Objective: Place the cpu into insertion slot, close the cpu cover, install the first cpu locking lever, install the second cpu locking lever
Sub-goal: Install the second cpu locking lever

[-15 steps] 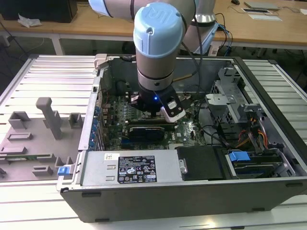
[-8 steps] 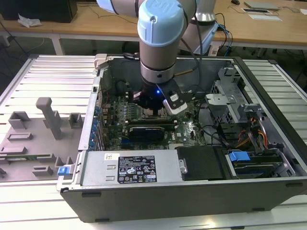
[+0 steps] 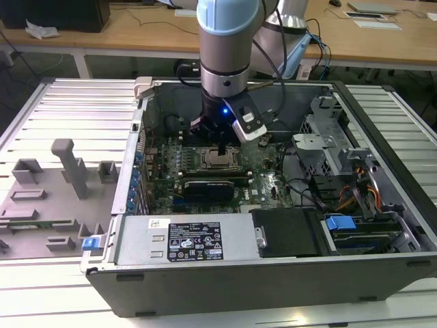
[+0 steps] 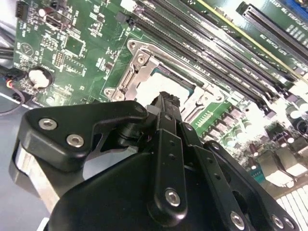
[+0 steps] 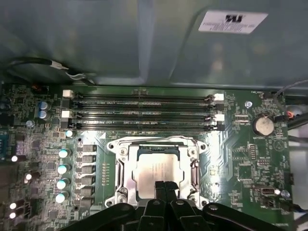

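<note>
The tool (image 5: 163,185), fingers together and empty, hovers over the cpu (image 5: 155,174), seated under the thin, stiff, springy cpu cover (image 5: 126,166); push its edge.

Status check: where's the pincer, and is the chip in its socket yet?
Black pincer shut, tips just over the socket. Pale silver square chip seated under the silver metal frame cover. Nothing in the way.

cpu (image 5: 155,171): matt silver metal | cpu cover (image 5: 126,166): shiny metal
</note>
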`<state>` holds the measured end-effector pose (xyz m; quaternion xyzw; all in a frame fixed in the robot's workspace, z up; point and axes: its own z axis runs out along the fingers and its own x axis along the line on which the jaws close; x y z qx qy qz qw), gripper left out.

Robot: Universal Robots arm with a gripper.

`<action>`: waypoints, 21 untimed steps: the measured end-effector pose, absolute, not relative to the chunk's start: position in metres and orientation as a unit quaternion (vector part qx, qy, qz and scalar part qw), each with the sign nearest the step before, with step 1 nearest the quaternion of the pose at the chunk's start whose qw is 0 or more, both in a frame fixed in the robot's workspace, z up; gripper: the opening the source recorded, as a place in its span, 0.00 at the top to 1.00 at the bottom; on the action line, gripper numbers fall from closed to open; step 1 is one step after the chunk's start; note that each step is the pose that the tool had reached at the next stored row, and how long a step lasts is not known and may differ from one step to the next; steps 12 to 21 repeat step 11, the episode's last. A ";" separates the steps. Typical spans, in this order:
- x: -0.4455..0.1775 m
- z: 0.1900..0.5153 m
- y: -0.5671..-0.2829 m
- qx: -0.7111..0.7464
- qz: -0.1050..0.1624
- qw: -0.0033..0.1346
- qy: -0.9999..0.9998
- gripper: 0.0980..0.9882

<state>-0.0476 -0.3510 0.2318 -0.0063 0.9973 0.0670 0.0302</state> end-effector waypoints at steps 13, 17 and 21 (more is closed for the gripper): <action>-0.048 0.232 -0.351 -0.006 0.066 0.030 0.997 0.99; -0.048 0.232 -0.351 -0.006 0.066 0.030 0.997 0.99; -0.048 0.232 -0.351 -0.006 0.066 0.030 0.997 0.99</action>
